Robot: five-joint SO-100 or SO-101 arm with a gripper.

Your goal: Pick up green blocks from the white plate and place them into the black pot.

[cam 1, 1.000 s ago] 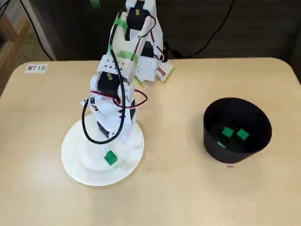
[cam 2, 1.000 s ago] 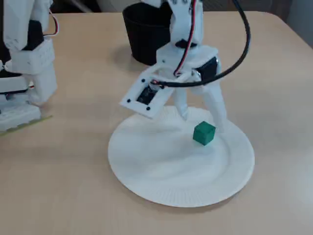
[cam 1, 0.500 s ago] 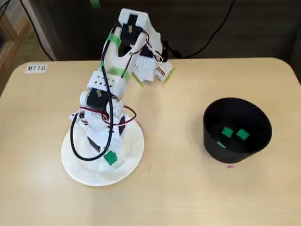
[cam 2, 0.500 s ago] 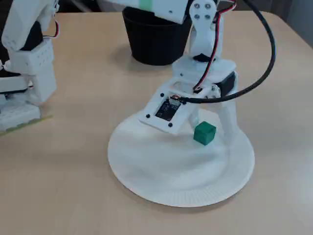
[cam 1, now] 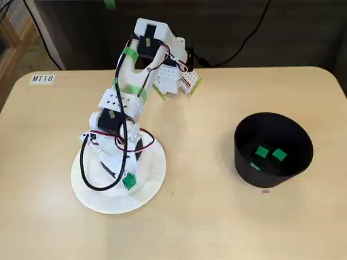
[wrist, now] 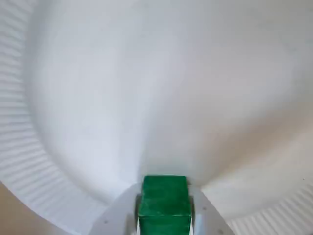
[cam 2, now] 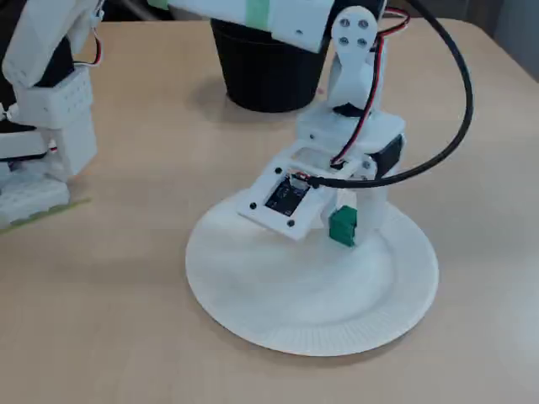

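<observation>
Green block (cam 2: 342,225) sits gripped between the pincer's (wrist: 165,195) two fingers.

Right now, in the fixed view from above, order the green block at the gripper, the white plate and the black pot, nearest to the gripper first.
1. green block, between the fingers of the gripper.
2. white plate, directly beneath.
3. black pot, far right.

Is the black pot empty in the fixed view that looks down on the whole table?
No, at least two green blocks lie on the bottom inside the black pot.
</observation>
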